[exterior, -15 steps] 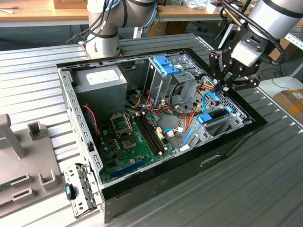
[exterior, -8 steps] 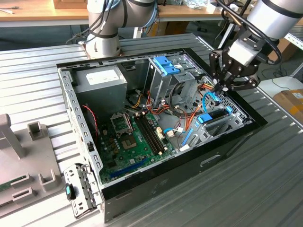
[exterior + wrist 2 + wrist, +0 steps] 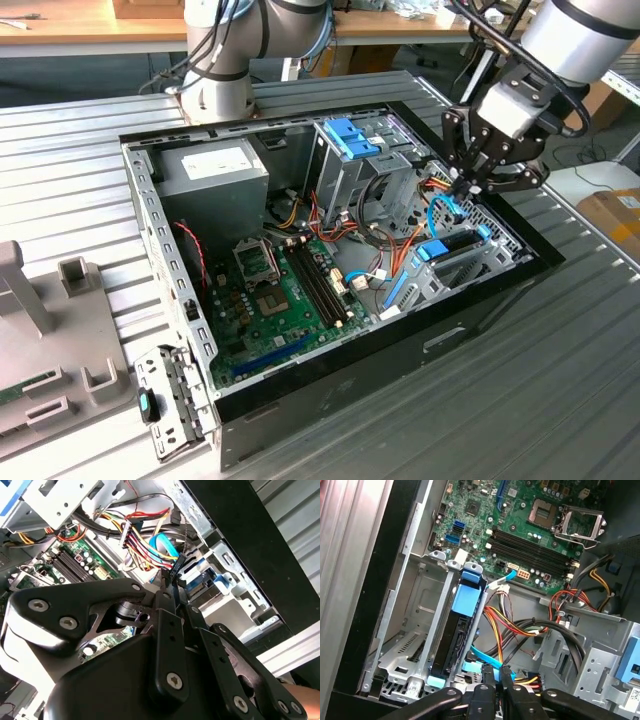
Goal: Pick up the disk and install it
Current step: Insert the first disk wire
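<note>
Starting well off the board [image 3: 285, 290] toward the exterior view's left: passing a grey fixture [image 3: 50, 330] on the table [image 3: 560, 400], outside the case [image 3: 330, 370]. Meeting a power supply [image 3: 215, 165] just beyond the board's far edge. Crossing the board itself, lying flat on the case floor. Reaching a silver cage [image 3: 345, 175] near the board's far corner, with a blue clip [image 3: 352, 138] on top. Finding the disk [image 3: 458, 243] toward the exterior view's right of the board, seated in a metal bay by the case wall. Noting blue clips at its ends in the first wrist view [image 3: 454, 640]. Ending at the claw [image 3: 468, 188], hanging just beside the disk's end away from the board. Seeing it in both wrist views [image 3: 496, 677] [image 3: 169, 587], drawn nearly together and pinching a black plug [image 3: 504, 671] [image 3: 176, 565] trailing red, yellow and black wires.
</note>
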You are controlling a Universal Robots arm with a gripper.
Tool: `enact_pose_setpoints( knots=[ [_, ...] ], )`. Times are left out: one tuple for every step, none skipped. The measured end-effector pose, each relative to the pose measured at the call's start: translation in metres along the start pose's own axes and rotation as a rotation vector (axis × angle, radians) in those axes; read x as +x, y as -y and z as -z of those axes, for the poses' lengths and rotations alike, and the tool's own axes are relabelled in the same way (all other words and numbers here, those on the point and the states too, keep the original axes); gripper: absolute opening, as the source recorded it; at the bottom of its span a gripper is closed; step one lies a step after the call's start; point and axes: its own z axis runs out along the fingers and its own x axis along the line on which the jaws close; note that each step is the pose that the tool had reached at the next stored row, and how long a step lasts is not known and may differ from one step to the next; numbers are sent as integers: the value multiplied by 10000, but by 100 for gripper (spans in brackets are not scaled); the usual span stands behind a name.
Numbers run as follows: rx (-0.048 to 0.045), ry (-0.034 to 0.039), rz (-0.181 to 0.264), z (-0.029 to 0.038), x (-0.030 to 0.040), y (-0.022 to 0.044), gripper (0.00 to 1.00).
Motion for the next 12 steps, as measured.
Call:
enact_pose_setpoints(
  knots=[
    [2, -1, -29, 1, 23, -4, 16],
    [3, -3, -43, 3, 41, -9, 16],
    [3, -4, -49, 5, 50, -11, 16],
    [6, 3, -53, 5, 57, -13, 16],
    [11, 20, -55, 6, 57, -14, 16],
    [21, 51, -55, 5, 57, -16, 16],
    [27, 71, -56, 6, 56, -16, 16],
    [27, 70, -57, 25, 55, -15, 16],
    [27, 70, -57, 44, 54, -14, 16],
    [27, 70, -57, 66, 53, -13, 16],
    [27, 72, -57, 102, 50, -11, 16],
    [28, 73, -57, 106, 50, -11, 16]
  ],
)
